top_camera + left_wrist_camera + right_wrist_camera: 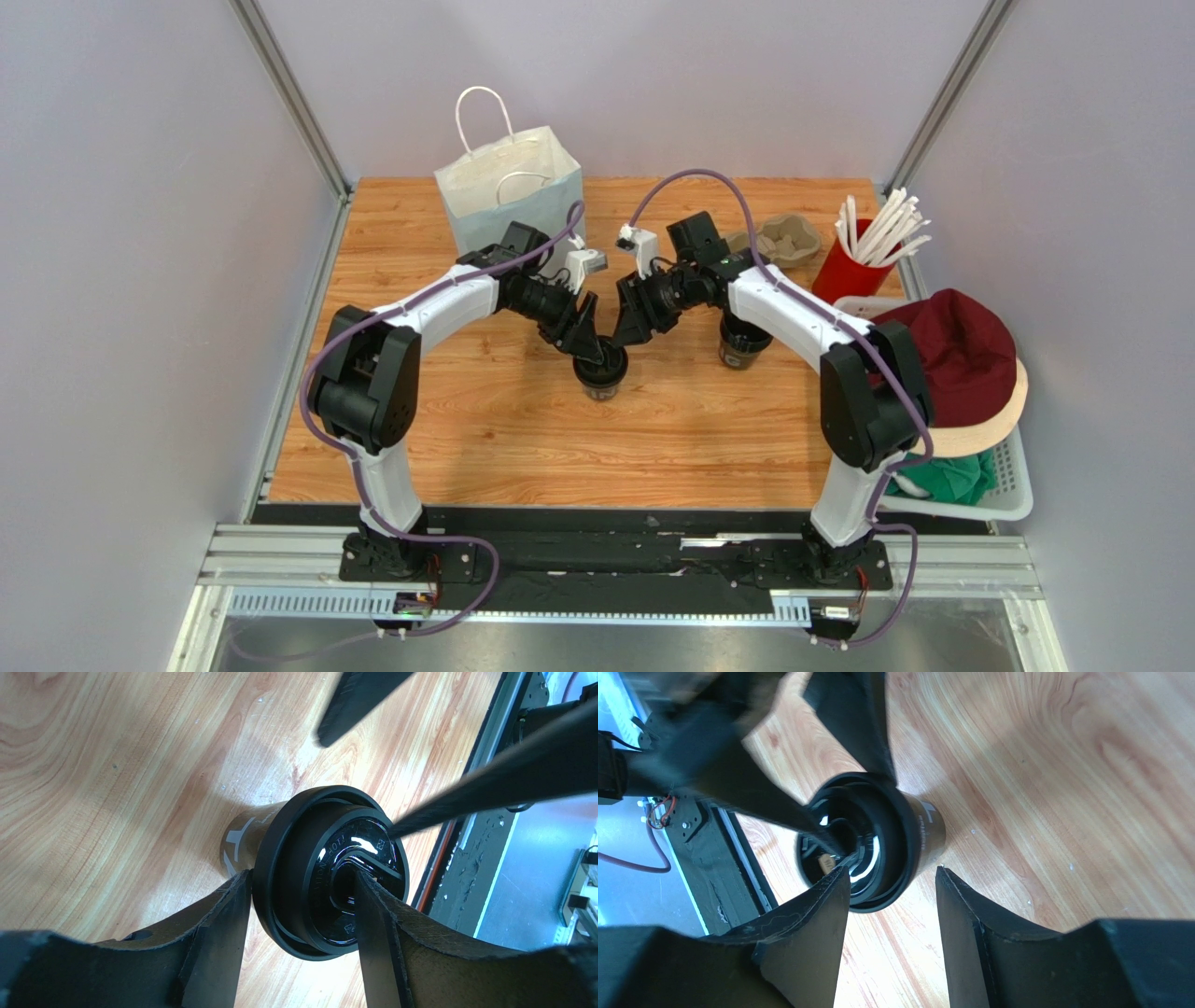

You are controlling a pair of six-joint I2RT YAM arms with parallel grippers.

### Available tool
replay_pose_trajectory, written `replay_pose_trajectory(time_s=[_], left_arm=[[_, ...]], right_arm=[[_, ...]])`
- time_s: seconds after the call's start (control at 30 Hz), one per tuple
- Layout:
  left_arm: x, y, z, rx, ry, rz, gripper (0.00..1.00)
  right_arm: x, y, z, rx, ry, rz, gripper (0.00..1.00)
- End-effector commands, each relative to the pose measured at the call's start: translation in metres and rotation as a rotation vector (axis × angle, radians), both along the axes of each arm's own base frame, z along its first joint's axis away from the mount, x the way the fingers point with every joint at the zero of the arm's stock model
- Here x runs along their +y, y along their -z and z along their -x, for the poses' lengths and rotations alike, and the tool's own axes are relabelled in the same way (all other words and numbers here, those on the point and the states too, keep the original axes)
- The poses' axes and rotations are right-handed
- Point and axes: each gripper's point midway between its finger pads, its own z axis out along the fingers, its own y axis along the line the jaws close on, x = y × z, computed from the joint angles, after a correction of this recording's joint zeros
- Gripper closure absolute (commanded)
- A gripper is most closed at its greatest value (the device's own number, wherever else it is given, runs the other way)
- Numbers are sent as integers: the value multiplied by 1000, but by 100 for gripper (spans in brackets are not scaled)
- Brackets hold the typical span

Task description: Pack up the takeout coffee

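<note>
A black takeout coffee cup [603, 378] with a black lid stands upright mid-table. Both grippers meet over it. My left gripper [586, 347] is closed across the lid's rim. In the left wrist view [302, 878] one finger [235, 896] presses the rim from outside and the other rests on the lid's top. My right gripper [624, 333] is open. In the right wrist view [889, 875] one finger [826, 896] lies over the lid and the other stands apart from the cup's brown-black wall [922, 822]. A second black cup [739, 346] stands under the right forearm.
A white paper bag [508, 189] stands open at the back left. A brown pulp cup carrier [788, 241] and a red cup of white straws [849, 266] are at the back right. A white basket [1003, 490] with hats sits off the right edge.
</note>
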Motion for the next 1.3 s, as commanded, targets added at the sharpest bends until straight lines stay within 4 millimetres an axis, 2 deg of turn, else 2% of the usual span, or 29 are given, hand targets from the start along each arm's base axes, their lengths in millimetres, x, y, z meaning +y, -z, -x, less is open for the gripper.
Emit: replay_pose_trajectory(time_s=[0.0,0.23,0.3,0.5,0.73,1.1,1.27], left_arm=[[35,55,1,-3,-24,-219,39],[34,54,1,-6,-22,-213,38],[34,53,0,-9,-23,-209,39],[34,53,1,-9,-21,-209,38],[34,53,1,-8,-24,-205,38],[34,52,1,-9,-25,-202,38],[34,52,1,-10,-23,-201,39]], right_arm=[[10,2,-17,16,12,-28,48],[21,8,-23,83,-4,-76,48],[25,2,-23,111,-4,-114,48],[24,-2,-33,162,7,-181,48],[24,-6,-33,203,-9,-234,48],[17,23,-39,208,34,-148,48],[20,26,-38,216,20,-143,48]])
